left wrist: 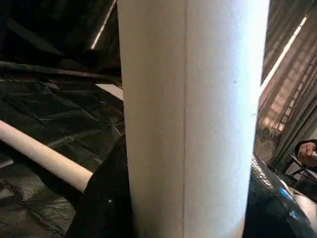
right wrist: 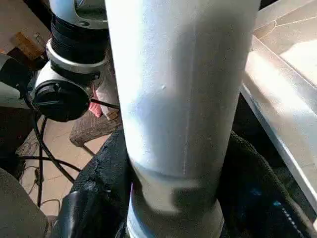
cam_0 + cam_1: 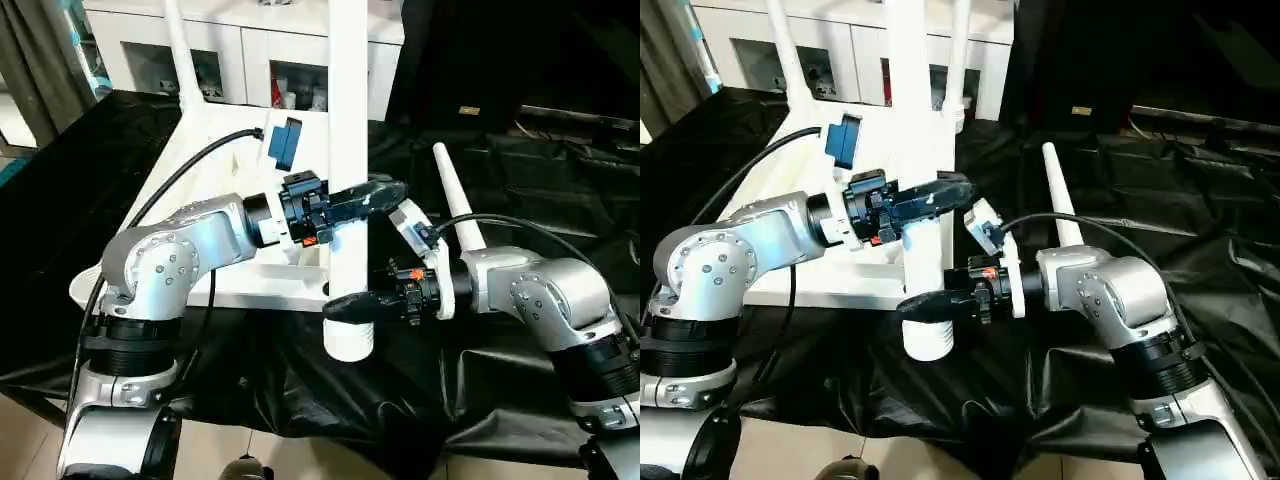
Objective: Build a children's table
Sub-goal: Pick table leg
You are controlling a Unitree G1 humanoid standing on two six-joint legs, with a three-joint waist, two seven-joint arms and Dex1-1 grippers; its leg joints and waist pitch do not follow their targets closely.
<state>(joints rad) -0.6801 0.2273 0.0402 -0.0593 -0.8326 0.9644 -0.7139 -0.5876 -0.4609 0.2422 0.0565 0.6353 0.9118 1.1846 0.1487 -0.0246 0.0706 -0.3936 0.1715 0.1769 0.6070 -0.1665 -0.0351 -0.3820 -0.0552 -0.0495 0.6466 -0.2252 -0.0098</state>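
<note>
Over the black-draped work table (image 3: 520,180), both the left gripper (image 3: 385,195) and the right gripper (image 3: 350,303) clasp an upright leg (image 3: 347,150), whose thick end (image 3: 349,340) points to 6 o'clock and, I judge, needs seating in the tabletop (image 3: 225,180).

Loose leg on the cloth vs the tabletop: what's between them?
In the left eye view, the held leg stands between the loose leg and the tabletop, with the left tool and right tool around it.

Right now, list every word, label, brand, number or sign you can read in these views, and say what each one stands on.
No text can be read.
Yellow label on the dark equipment at the back: too small to read.
Pale marks on the left gripper's finger: too blurred to read.
Held table leg, tabletop and cabinet: no print visible.
</note>
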